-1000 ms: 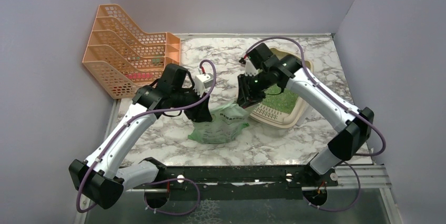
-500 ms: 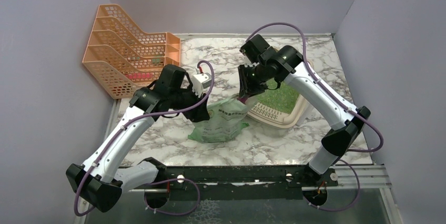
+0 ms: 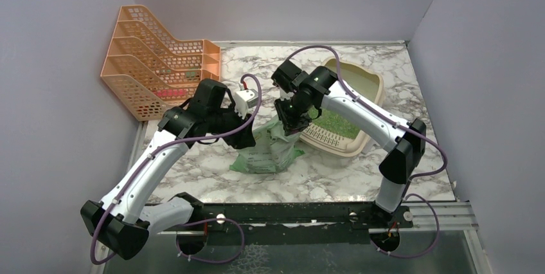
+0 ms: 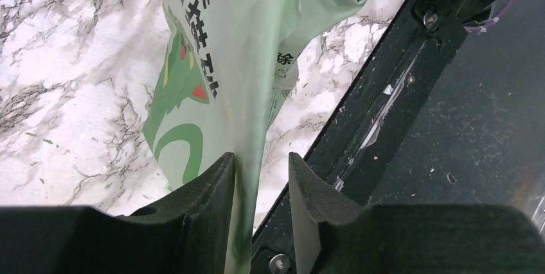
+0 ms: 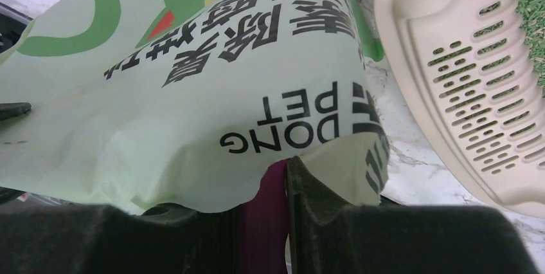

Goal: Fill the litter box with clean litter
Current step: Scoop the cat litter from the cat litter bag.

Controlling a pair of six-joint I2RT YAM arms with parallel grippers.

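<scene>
Green bag (image 4: 212, 42) film hangs between the jaws of the left gripper (image 4: 260, 171), which stand apart with a gap on one side, so it may slide out and slump. The right gripper (image 5: 273, 187) is closed on a magenta scoop (image 5: 273, 222) under the draped bag; the scoop may snag the film and spill litter (image 3: 334, 123) on the table (image 3: 334, 171) beside the box (image 5: 437, 62), which sits just right of the bag with some litter inside. Scoop bowl, bag mouth and one right finger are hidden.

The litter bag (image 5: 193, 94) is showing "DONG PET" in dark capitals, upside down, toward the litter box (image 5: 443, 42); larger Chinese characters are running beside it.
</scene>
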